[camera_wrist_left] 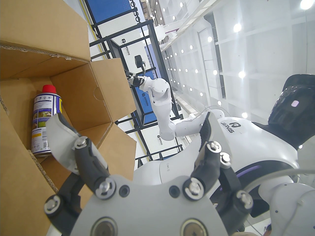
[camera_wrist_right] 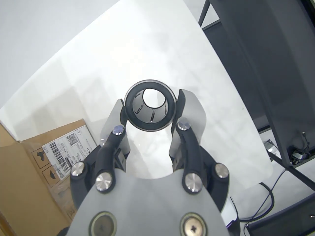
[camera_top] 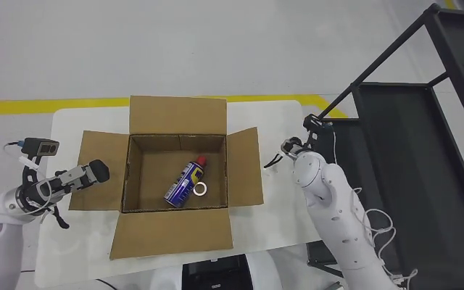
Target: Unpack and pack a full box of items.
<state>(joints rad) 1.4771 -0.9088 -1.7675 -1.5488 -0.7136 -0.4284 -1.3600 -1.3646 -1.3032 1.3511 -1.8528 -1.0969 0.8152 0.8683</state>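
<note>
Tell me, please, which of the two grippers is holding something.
The right gripper, shut on a metal cylinder; the left gripper is open, empty.

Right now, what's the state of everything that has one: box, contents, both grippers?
box: open, all four flaps folded out.
spray can: lying on its side in the box, red cap on.
white ring: flat on the box floor beside the can.
left gripper: open, empty.
right gripper: shut on the metal sleeve.
metal sleeve: held, outside the box.

Box point(camera_top: 174, 116) plain matt corrugated cardboard; spray can point(camera_top: 185, 183) glossy printed metal; sleeve point(camera_wrist_right: 138, 112) in right claw point(camera_wrist_right: 151, 101) shiny steel, black rim.
</note>
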